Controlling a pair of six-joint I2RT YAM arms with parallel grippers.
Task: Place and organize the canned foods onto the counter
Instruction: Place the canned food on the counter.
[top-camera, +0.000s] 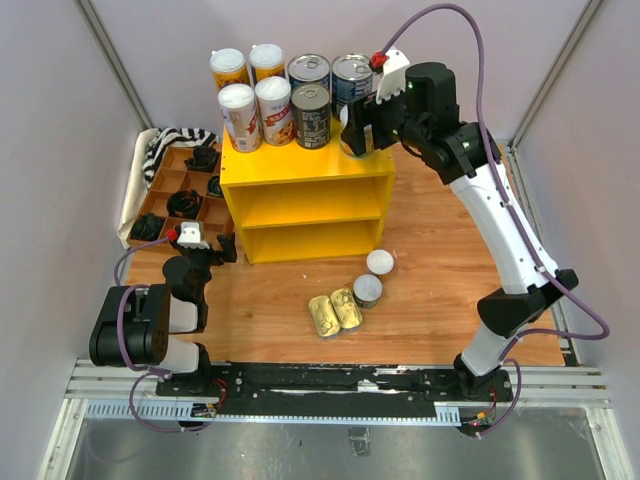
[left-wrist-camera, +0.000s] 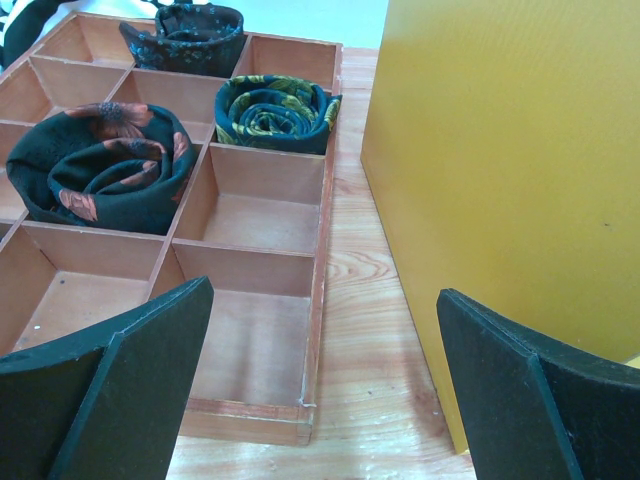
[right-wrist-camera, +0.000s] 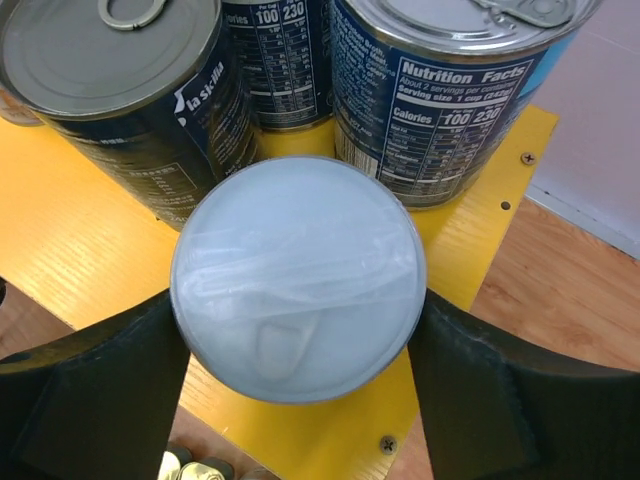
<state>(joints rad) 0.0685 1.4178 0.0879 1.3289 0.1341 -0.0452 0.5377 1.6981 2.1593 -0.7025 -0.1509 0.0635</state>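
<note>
While the right gripper (right-wrist-camera: 298, 345) clamps a short white-lidded can (right-wrist-camera: 298, 270) at the yellow counter's (right-wrist-camera: 90, 250) front corner (left gripper (left-wrist-camera: 320, 385) gapes wide, empty), release this near the edge risks a tumble.

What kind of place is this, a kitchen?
Probably a robot test booth, not a kitchen: two robot arms on a rail, plain walls, and a small yellow counter holding cans.

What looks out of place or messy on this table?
Two gold-topped tins lie askew on the table, side by side, near two short cans not yet on the yellow counter. The right gripper holds a white-lidded can at the counter's corner. Nothing looks spilled or damaged.
</note>
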